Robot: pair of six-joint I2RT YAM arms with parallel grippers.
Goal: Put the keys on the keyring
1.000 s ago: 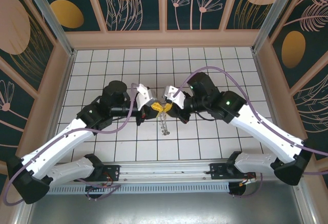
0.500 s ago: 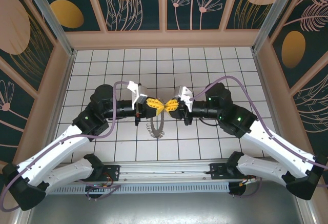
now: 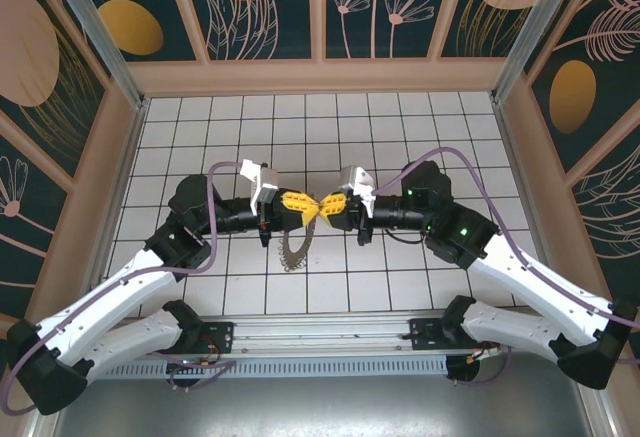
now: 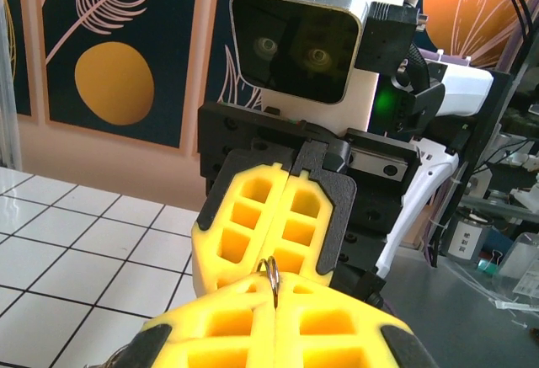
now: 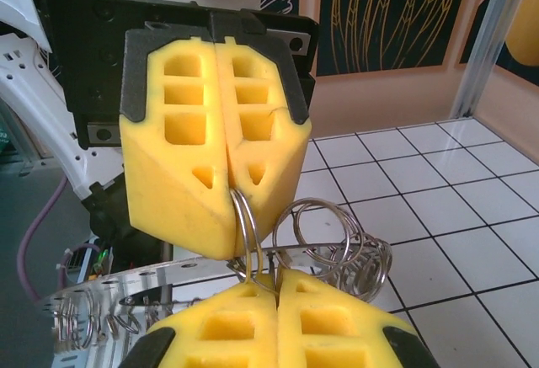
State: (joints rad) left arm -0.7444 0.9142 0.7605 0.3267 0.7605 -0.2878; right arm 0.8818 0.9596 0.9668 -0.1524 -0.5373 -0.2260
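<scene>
Meeting tip to tip above the desk (image 3: 400,127), left fingers (image 3: 293,202) and right fingers (image 3: 332,207) are both clenched on one wire loop (image 5: 242,221), one from each side. My guess is they're bracing it so it can be pried or threaded. Keyring (image 3: 296,248) hangs just below the tips, near edge-on. Its long axis slants from under the tips toward the left fingers' side. Can't make out the key.
</scene>
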